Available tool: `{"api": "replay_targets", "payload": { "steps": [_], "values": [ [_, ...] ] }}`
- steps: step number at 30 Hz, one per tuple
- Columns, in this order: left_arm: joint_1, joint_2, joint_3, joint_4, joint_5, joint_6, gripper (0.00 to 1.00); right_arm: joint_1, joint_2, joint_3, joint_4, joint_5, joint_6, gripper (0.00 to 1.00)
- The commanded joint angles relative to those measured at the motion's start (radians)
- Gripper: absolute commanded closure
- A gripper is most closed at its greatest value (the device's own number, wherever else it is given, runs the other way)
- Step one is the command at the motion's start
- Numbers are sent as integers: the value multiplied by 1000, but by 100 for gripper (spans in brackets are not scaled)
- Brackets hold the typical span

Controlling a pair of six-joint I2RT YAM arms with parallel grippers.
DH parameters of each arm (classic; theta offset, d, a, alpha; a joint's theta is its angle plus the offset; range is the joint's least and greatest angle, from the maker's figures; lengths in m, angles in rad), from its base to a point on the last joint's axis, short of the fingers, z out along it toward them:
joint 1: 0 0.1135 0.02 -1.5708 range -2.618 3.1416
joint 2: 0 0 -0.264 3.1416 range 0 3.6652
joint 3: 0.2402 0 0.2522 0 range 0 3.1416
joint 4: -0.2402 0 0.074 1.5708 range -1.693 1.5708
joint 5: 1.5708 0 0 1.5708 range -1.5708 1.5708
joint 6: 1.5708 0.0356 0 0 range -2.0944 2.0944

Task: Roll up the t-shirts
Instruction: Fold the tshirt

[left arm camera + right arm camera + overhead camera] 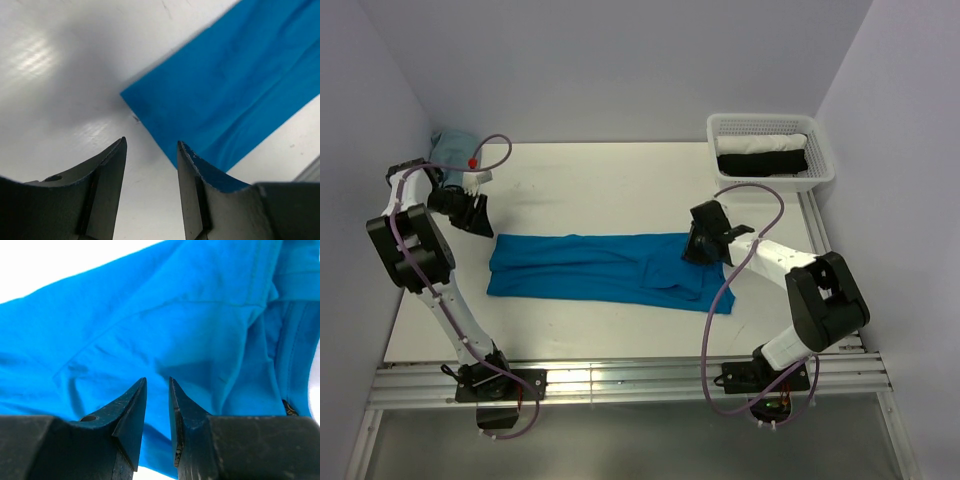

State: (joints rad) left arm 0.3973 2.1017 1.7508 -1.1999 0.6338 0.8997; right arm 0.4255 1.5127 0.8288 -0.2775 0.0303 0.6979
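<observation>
**Loose layers and an uneven end threaten a skewed roll**

The cerulean t-shirt [590,268] is laid flat as a long folded band across the middle of the white table [600,180], between the two arms.

The left gripper [151,142] is held just off the band's left end. Its jaws are well parted and bare table and an edge of the cloth are seen between them. The right gripper [157,380] is poised over the wrinkled right portion. Its jaws are set narrowly apart and no cloth is seen pinched in the gap.

Several failures can be foreseen:
- If only the top layer is caught, the fold is likely to be pulled open.
- If the left jaws are closed where they stand, nothing may be gripped.
- The right end is stepped, with a lumpy flap toward the near edge, so a roll begun there could run crooked or come out cone-shaped.

The fabric is thin, soft and matte, and is creased along its length. The table is smooth and faintly glossy. In the far right corner a white mesh basket [825,150] is seen, with a white roll [765,143] and a black roll [760,163] inside. A pale blue cloth [450,148] is bunched in the far left corner.
</observation>
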Motion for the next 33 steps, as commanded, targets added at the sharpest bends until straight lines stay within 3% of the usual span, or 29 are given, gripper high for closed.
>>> {"api": "replay_targets", "payload": {
  "steps": [1,11,24,31,33],
  "values": [
    [-17,13,-8,-33,23,7,50,-11,-14,-19,4,17,-6,68],
    [-98,52,-31,123,-62,-168,50,-36,-63,-62,11,13,-14,68],
    [-98,-8,-71,203,-181,-225,50,-68,-77,-82,29,-10,-40,67],
    [-100,0,-70,163,-132,-214,53,-79,-66,-99,46,-18,-46,67],
    [-101,0,-60,151,-115,-206,58,-80,-63,-100,46,-15,-49,68]
  ]
}}
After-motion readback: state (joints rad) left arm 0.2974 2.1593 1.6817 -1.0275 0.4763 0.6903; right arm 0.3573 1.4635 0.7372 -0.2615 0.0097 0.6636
